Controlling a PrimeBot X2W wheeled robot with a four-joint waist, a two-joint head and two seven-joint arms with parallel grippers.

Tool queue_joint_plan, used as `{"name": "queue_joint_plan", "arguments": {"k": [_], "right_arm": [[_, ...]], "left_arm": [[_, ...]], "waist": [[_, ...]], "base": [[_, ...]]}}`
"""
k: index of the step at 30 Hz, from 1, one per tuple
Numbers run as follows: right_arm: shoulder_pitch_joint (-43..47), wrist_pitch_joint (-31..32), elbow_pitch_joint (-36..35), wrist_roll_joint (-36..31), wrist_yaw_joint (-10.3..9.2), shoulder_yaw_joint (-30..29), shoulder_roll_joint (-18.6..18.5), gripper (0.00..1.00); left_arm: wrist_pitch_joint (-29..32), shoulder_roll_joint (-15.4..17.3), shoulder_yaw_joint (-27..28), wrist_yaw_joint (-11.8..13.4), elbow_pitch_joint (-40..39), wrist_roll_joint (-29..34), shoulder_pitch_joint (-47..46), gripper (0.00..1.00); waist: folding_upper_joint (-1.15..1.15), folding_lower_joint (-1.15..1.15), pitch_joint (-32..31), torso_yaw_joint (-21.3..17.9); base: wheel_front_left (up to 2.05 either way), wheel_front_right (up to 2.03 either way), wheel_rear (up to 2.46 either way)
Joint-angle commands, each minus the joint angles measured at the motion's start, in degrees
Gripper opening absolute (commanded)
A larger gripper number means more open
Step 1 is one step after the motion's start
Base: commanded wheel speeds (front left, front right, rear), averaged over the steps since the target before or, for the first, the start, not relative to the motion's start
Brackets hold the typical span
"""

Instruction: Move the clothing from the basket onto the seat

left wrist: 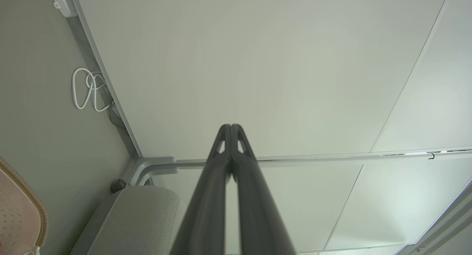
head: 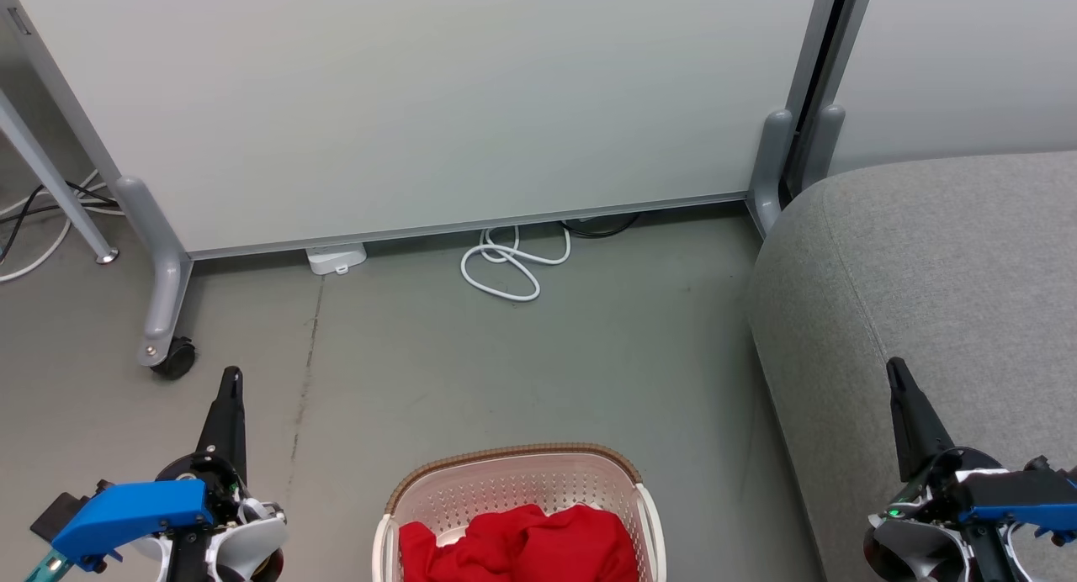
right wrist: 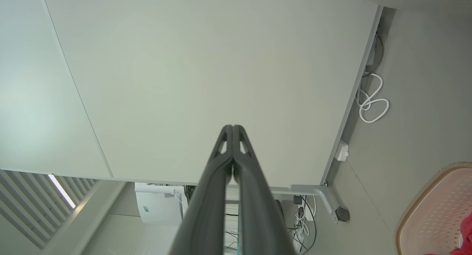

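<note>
**A:** Grey floor point(head: 505, 372), and a pale partition point(head: 421, 103) on castors across the back. A white cable point(head: 505, 267) lies coiled at its foot, at twelve o'clock. What are the arms doing?

**B:** Nothing much. The left gripper point(head: 230, 380) is at eight o'clock in the head view, fingers pressed together on nothing. The right gripper point(head: 897, 370) at four o'clock is pressed together the same way, also empty. Both point up and away at the panels.

**A:** And the basket?

**B:** The basket point(head: 522, 452) sits on the floor at six o'clock, between the two grippers and touching neither. The clothing point(head: 522, 544) is a crumpled red heap inside it, below the brown rim. I can't make out stripes or trim from here.

**A:** The seat?

**B:** The seat point(head: 942, 254) is at three o'clock, grey, broad and bare. The right gripper shows against its near part.

**A:** How will the clothing handle?

**B:** I'd say light, limp and not slippery. It will drape and trail, so it could snag on the rim. I'd open a gripper and pinch a raised fold near the top of the heap. Then lift well clear of the rim before swinging towards three o'clock.
</note>
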Motion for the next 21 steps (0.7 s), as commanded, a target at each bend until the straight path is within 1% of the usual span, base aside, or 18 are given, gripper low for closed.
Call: {"name": "queue_joint_plan", "arguments": {"k": [1, 21], "right_arm": [[-0.6, 0.1, 0.1, 0.2, 0.05, 0.0, -0.1, 0.00], [-0.6, 0.1, 0.1, 0.2, 0.05, 0.0, -0.1, 0.00]], "left_arm": [[0.2, -0.1, 0.1, -0.2, -0.2, -0.1, -0.6, 0.00], [0.2, -0.1, 0.1, -0.2, -0.2, -0.1, -0.6, 0.00]], "waist": [[0.00, 0.00, 0.0, 0.0], [0.00, 0.00, 0.0, 0.0]], "base": [[0.00, 0.00, 0.00], [0.00, 0.00, 0.00]]}}
